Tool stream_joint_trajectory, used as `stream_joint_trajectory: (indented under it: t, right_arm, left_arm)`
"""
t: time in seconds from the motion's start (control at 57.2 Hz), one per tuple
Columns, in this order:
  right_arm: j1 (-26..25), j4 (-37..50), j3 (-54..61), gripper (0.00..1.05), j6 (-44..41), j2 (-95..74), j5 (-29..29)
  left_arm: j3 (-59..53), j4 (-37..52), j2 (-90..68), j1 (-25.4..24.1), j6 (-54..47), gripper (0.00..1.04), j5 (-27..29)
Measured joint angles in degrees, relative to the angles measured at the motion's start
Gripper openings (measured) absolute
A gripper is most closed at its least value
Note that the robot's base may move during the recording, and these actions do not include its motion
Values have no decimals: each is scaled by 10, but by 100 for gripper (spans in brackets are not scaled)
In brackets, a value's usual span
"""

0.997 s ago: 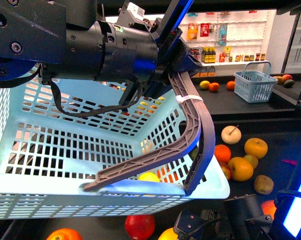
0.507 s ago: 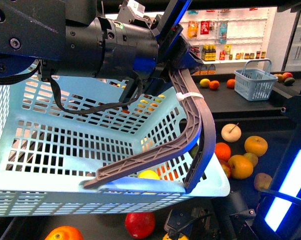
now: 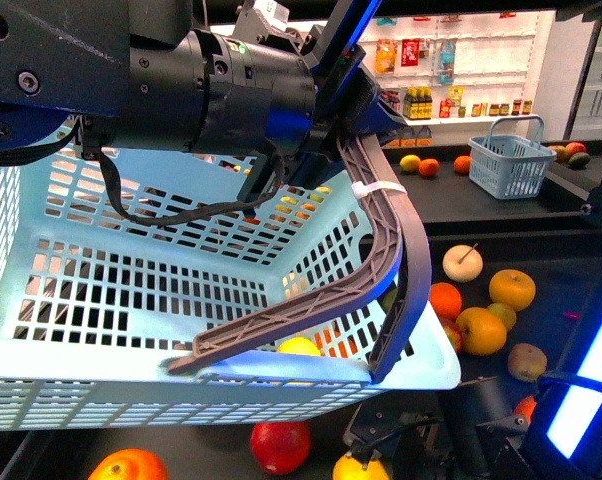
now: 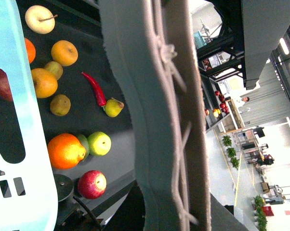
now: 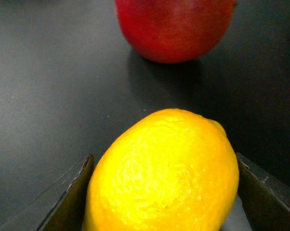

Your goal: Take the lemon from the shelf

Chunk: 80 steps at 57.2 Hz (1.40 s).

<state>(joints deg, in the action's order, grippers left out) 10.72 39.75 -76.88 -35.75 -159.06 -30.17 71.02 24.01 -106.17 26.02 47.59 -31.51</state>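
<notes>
Presently my left gripper [image 3: 359,118] is clamped on the grey ribbed plastic handle [image 3: 389,250] of a pale blue slatted plastic basket [image 3: 131,290], which hangs tilted from it. The basket interior shows bare slatted walls and floor. One yellow rounded shape [image 3: 299,347] sits at the corner below the handle, but I cannot tell whether it lies inside or shows through the slats.

Below the basket's near corner, my right gripper [image 3: 373,452] is closed on the bright yellow oval lemon [image 5: 164,173]. A dark finger [image 5: 63,202] presses against each flank. The lemon rests low on the dark flat metal shelf [image 5: 48,96].

A round red apple [image 5: 174,29] lies on the same tray just beyond the lemon, apart from it and under the basket's front edge. More loose fruit lies on the shelf beside the basket's handle side.

Far beyond the basket stands a small grey-blue plastic hand basket [image 3: 511,165]; its contents are not visible.
</notes>
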Motion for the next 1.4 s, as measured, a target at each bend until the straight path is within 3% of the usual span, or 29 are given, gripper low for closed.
stream_joint_trajectory:
  t: [0.14,0.577,0.77,1.049,1.242,1.399]
  right_arm:
    - [-20,24,35,80,14,42,-2]
    - [-189,19,139,80,-44,169,6]
    - [-232,70,146,80,1,226,19]
    - [-194,132,157,80,132,363,21]
    - [-97,142,177,79,221,402,59]
    - [-50,151,193,79,260,407,74]
  left_arm:
    - [0,0,0,0,0,8,0]
    - [0,0,0,0,0,8,-1]
    - [0,0,0,0,-1,8,0]
    - [0,0,0,0,-1,8,0]
    - [0,0,0,0,-2,8,0]
    - [0,0,0,0,-2,8,0]
